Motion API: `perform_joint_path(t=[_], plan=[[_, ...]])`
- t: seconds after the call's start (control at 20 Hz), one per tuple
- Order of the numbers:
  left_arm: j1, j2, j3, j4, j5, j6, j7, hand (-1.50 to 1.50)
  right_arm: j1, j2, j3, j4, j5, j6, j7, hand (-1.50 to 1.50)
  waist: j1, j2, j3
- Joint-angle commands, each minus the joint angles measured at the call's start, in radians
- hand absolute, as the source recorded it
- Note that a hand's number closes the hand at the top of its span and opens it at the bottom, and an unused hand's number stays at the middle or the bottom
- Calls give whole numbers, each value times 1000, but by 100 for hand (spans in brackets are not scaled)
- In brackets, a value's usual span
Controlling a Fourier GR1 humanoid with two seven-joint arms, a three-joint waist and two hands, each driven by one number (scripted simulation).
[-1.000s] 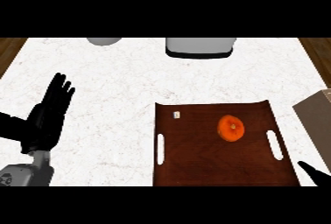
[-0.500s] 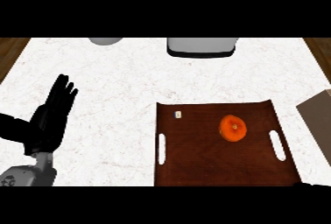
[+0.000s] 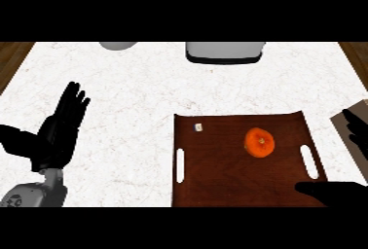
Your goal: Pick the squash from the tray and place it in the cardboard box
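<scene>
While the squash sits untouched on the tray, notes run near edge to far edge.

Right hand (image 3: 338, 193): black shape at about 5 o'clock, over the tray's near right corner; a second dark part shows at the right border near 3 o'clock. Cannot tell how its fingers are set; it has hold of nothing that shows.

Left hand (image 3: 59, 131): at about 8 o'clock, on a grey forearm rising from the near left corner. Its fingers (image 3: 74, 99) are straight and spread, pointing toward 12 o'clock, holding nothing. Resting, well apart from the tray.

Tray (image 3: 215, 185): dark brown, lying flat on the surface, filling the 4 to 5 o'clock area. A white slot handle on each side, left and right. A small pale fleck near its far left corner; too small to identify.

Squash (image 3: 259, 142): orange, rounded, on the tray right of its middle, toward the far half. No hand touches it.

Cardboard box (image 3: 351, 131): only a tan sliver at the right border, near 3 o'clock, just beside the tray's right edge.

Surface (image 3: 137, 78): white, faintly veined.

Far edge: a white appliance with a dark base (image 3: 224, 52) at about 12 o'clock; a pale rounded object (image 3: 119, 45) at about 11 o'clock, cut off by the border.
</scene>
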Motion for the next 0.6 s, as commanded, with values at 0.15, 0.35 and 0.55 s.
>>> perform_joint_path(t=[0.15, 0.35, 0.55], plan=[[35, -6, 40, 2, -13, -44, -20, 0, -109, 102, 55, 45, 96, 45, 173, -150, -3, -1, 1], [30, -21, 56, 13, -8, -79, -1, 0, -112, 155, 39, 71, 97, 92, 137, -150, -5, -1, 1], [-3, -12, 86, -45, -15, -68, 83, 0, -111, 229, 58, 134, 184, 66, 107, -150, -5, -1, 1]])
